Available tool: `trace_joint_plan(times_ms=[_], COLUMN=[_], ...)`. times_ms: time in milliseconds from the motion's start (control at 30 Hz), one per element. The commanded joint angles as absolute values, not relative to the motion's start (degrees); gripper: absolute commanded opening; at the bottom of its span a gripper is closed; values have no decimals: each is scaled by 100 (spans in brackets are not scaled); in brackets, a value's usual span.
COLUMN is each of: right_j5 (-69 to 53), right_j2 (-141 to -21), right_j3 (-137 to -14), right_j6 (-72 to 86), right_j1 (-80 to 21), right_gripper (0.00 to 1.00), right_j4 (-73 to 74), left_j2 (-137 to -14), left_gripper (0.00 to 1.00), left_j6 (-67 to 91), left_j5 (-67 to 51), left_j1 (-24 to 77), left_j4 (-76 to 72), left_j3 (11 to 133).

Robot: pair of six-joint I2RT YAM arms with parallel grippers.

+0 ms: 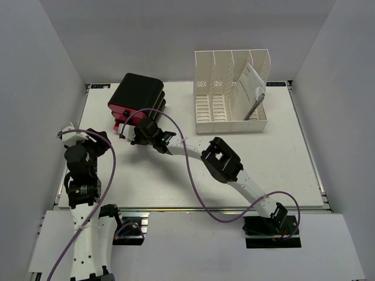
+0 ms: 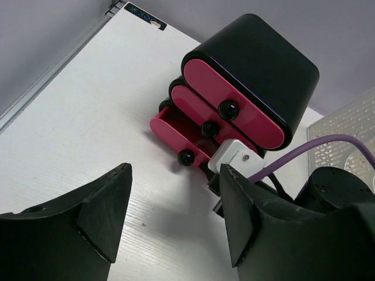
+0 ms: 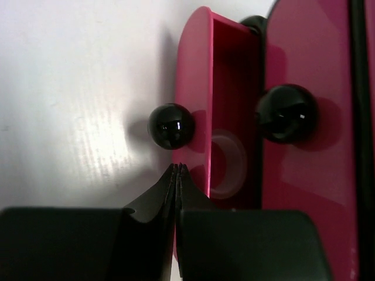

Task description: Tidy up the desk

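Desk [image 1: 281, 152]: fills the middle of the top view, under both arms.
Left gripper [image 2: 174, 187]: 9 o'clock, fingers apart, empty.
Drawer unit [image 1: 136, 93]: one, at 11 o'clock; three drawers (lowest drawer [image 3: 231, 88] open).
Right gripper [image 3: 177, 175]: fingers pressed together, just beside the lowest knob [image 3: 170, 126].
Risk: the tips could slip off the drawer front and shove the unit.
File rack [image 1: 231, 88]: one, at 1 o'clock.

Nothing here can be read. A small blue sticker [image 2: 143, 13] sits on the counter [image 2: 88, 117] at the corner behind the drawer chest [image 2: 258, 64], its marks too small to make out. Right of the chest, the sheet of paper [image 1: 251, 88] in the file rack [image 1: 214, 108] carries print too fine to read.
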State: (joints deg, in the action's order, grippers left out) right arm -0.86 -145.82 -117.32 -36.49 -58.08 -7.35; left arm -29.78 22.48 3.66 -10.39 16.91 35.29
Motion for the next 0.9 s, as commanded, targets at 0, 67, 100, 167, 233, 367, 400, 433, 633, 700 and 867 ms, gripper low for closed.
trace_joint_plan(times_ms=[0,67,100,167,233,367,400,433,633,700,867], right_j5=[580,720,782,913,975,1265,1292,1379,1582,1565,408], right_j2=[-14748,-14766,-14774,-14818,-14818,-14880,-14915,-14924,-14968,-14959,-14346], right_j3=[-11856,-11822,-11830,-11848,-11830,-11839,-11882,-11900,-11927,-11935,-10965], right_j6=[-3761,-3779,-3823,-3841,-3867,-4025,-4060,-4069,-4166,-4157,-3859], right_j1=[-5757,-5731,-5748,-5739,-5730,-5722,-5739,-5739,-5695,-5695,-5695], right_gripper=[0,0,0,0,0,0,0,0,0,0,0], right_j4=[-1204,-1248,-1257,-1266,-1309,-1432,-1424,-1450,-1582,-1556,-1495], left_j2=[-2953,-2953,-2953,-2953,-2953,-2962,-2979,-2971,-2988,-2988,-2988], left_gripper=[71,71,71,71,72,73,73,74,74,74,74], left_j6=[2233,2241,2233,2241,2232,2241,2233,2232,2232,2232,2232], left_j5=[387,395,396,396,395,395,387,378,396,396,387], left_j1=[-1072,-1072,-1072,-1072,-1072,-1072,-1072,-1072,-1072,-1072,-1072], left_j4=[1758,1758,1758,1758,1758,1758,1767,1767,1758,1758,1758], left_j3=[3700,3709,3709,3700,3700,3700,3700,3700,3700,3700,3700])
